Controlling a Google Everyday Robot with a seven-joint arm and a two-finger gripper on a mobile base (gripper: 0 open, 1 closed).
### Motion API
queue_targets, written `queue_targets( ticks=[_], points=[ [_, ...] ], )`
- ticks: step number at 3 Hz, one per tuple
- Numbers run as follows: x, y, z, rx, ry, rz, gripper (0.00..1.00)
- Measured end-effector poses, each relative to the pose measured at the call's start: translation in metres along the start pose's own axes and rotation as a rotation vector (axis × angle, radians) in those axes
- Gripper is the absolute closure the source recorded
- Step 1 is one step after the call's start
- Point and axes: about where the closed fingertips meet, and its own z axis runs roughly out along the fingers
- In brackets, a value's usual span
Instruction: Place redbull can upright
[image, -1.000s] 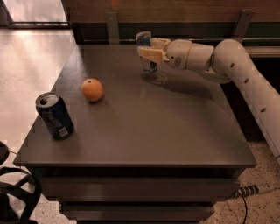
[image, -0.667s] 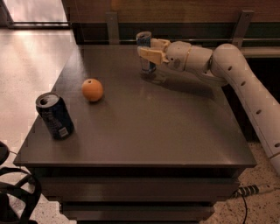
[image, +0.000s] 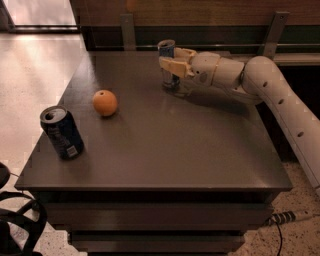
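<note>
- Plainly, in the one camera view, the can (image: 166, 50) stood upright at the far edge of the table (image: 165, 150). Its silver top showed above the gripper (image: 175, 60).
- The gripper was at that far edge too, closed on the can's middle with one finger to each side. It had nothing else in its hold.
- The can's base looked to be on or just above the tabletop; I couldn't tell which. I took it that the grip was there to keep the slim can steady until it sat flat, since a can that narrow would tip easily.
- The arm (image: 280, 100) reached in from the right and lay low over the table, which kept the hold level.
- The orange (image: 105, 102) and the navy can (image: 62, 132) stood well apart from it on the near left, out of the way of the placing.
- By my count: one redbull can, one navy can, one orange, one table, one arm, one gripper.
</note>
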Motion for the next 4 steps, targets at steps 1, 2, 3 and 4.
queue_targets(
  ticks=[1, 2, 3, 4],
  points=[
    [0.007, 0.003, -0.008, 0.024, 0.024, 0.015, 1.00],
    [0.013, 0.003, -0.010, 0.031, 0.042, 0.029, 1.00],
    [0.020, 0.002, -0.011, 0.037, 0.057, 0.046, 1.00],
    [0.025, 0.001, -0.013, 0.044, 0.062, 0.058, 1.00]
  ],
)
